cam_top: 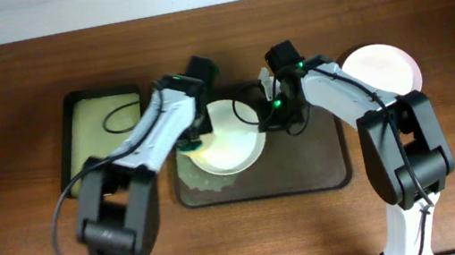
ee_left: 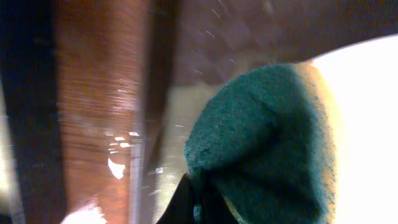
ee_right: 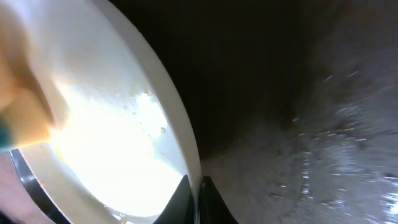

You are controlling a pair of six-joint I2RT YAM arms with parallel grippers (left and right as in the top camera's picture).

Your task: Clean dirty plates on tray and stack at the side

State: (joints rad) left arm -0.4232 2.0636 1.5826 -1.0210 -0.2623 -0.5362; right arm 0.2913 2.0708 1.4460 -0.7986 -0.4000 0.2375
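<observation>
A white plate [cam_top: 229, 138] is held tilted over the left half of the dark brown tray [cam_top: 306, 165]. My right gripper [cam_top: 264, 120] is shut on its right rim; the rim shows between the fingers in the right wrist view [ee_right: 194, 186]. My left gripper [cam_top: 191, 142] is shut on a green and yellow sponge [ee_left: 267, 143] pressed at the plate's left edge [ee_left: 367, 124]. A wet patch [cam_top: 199, 181] lies on the tray under the plate, mostly hidden. Another white plate [cam_top: 381, 68] lies on the table right of the tray.
A smaller black tray with yellowish-green lining [cam_top: 102, 133] lies on the table to the left. The brown tray's right half is wet and speckled [ee_right: 323, 143]. Both arms reach in above the tray's back edge.
</observation>
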